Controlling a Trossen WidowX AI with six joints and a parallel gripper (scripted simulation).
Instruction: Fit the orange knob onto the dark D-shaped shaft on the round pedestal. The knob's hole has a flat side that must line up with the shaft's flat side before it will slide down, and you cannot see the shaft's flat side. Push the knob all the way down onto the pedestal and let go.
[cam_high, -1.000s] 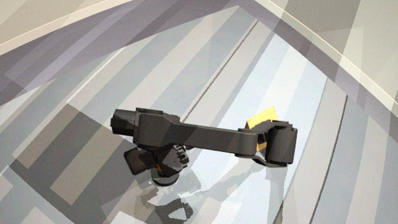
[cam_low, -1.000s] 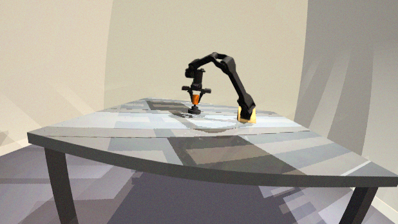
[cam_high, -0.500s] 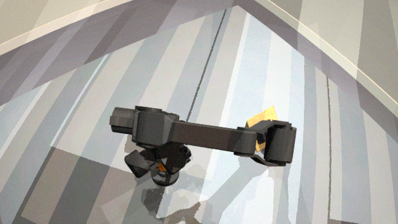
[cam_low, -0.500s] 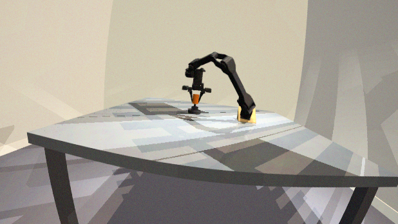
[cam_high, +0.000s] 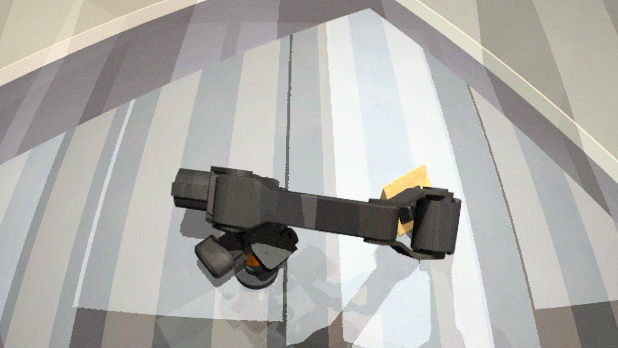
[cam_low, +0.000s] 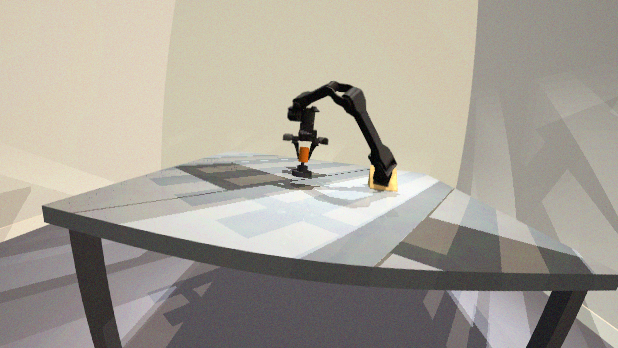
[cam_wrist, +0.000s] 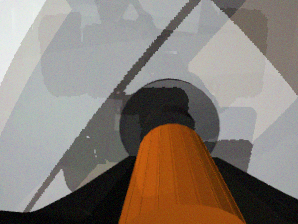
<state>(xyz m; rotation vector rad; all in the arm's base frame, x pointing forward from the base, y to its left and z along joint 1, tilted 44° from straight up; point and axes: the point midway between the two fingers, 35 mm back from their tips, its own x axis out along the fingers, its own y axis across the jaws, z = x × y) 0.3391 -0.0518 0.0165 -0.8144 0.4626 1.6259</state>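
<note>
My gripper (cam_low: 304, 154) (cam_high: 252, 260) is shut on the orange knob (cam_wrist: 178, 189) (cam_low: 303, 153) (cam_high: 250, 259) and holds it upright, pointing down. The round dark pedestal (cam_wrist: 206, 112) (cam_low: 302, 173) (cam_high: 257, 281) stands on the table straight below the knob. In the wrist view the knob's lower end covers the middle of the pedestal, so the dark shaft (cam_wrist: 156, 108) shows only in part above the knob. In the exterior view the knob's tip is at the top of the shaft (cam_low: 302, 165), a little above the pedestal. The shaft's flat side does not show.
The arm's tan base block (cam_high: 406, 182) (cam_low: 384, 184) stands on the table to the right of the pedestal. The arm reaches over from it in an arch. The table's curved front edge (cam_low: 300, 260) is far from the pedestal.
</note>
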